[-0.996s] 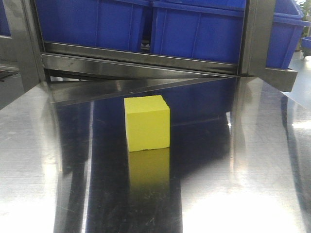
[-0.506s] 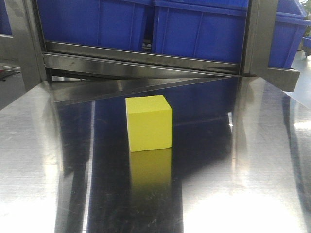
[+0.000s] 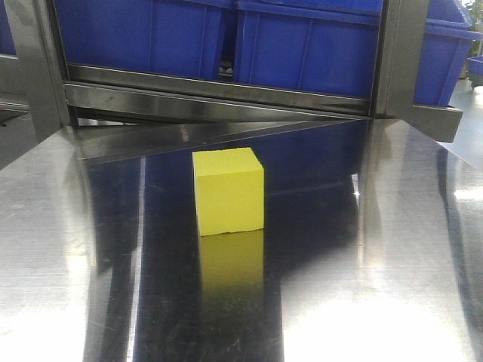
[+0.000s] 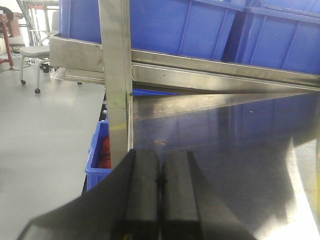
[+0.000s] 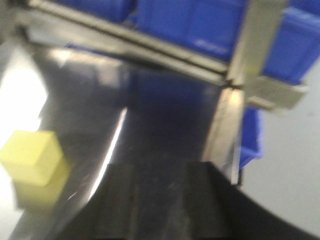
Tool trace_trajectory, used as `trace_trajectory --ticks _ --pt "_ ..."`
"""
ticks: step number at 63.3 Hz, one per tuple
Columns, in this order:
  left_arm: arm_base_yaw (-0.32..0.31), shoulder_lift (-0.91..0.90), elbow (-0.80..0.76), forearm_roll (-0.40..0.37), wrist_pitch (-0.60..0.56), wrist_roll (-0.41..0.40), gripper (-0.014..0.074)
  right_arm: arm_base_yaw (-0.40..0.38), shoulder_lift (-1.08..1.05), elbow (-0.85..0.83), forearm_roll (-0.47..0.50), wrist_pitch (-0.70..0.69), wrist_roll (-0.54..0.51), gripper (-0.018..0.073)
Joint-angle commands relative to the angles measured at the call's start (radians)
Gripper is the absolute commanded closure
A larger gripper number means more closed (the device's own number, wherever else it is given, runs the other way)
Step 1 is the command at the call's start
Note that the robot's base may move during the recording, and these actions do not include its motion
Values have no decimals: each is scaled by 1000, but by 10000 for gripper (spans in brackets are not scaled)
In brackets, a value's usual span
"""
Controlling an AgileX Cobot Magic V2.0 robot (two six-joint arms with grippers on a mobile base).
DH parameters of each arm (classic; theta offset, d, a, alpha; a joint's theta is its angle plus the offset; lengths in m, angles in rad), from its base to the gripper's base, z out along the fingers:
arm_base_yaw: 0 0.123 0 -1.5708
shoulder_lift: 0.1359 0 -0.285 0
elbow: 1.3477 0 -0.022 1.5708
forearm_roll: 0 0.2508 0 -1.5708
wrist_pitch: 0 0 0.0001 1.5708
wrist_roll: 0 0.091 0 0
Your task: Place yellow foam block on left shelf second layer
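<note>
The yellow foam block (image 3: pixel 228 190) stands upright on the shiny steel shelf surface (image 3: pixel 377 264), near its middle, with nothing touching it. No gripper shows in the front view. In the blurred right wrist view the block (image 5: pixel 32 156) lies at the far left, well left of my right gripper (image 5: pixel 160 172), which is open and empty above the steel surface. My left gripper (image 4: pixel 160 175) is shut with its pads pressed together and holds nothing. It sits beside the shelf's left upright post (image 4: pixel 116 75). A sliver of the block is in view there, at the right edge.
Blue plastic bins (image 3: pixel 302 45) fill the layer above, on a steel rail (image 3: pixel 219 94). Steel uprights (image 3: pixel 400 53) stand at both sides. A lower blue bin (image 4: pixel 97 155) with red contents sits left of the post. A wheeled chair (image 4: pixel 30 55) stands on the grey floor.
The front view shifted slightly right and back again. The yellow block has not moved on the steel surface.
</note>
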Motion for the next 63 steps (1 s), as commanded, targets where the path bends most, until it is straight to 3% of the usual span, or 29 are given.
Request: trace_trajectory --ticks 1,5,14,21,29,35,40,63 --pt "-1 -13 28 -10 -89 -4 460 75 94 -104 1 13 8 -15" --pt "-1 -13 28 -10 -89 -4 460 131 174 -168 1 69 8 -80" --pt "-1 -13 28 -10 -89 -4 460 228 347 -296 -23 163 10 -65" --pt "-1 -13 28 -10 -89 -4 460 289 472 -389 -23 205 87 -65" --pt "-1 -13 28 -10 -89 -4 460 348 609 -500 -60 277 297 -65" --pt "-1 -13 28 -10 -89 -4 460 394 732 -599 -183 362 542 -65" --pt "-1 -13 28 -10 -89 -4 460 431 816 -672 -260 407 651 -65" --pt "-1 -13 28 -10 -89 -4 460 523 1029 -865 -273 427 725 -65"
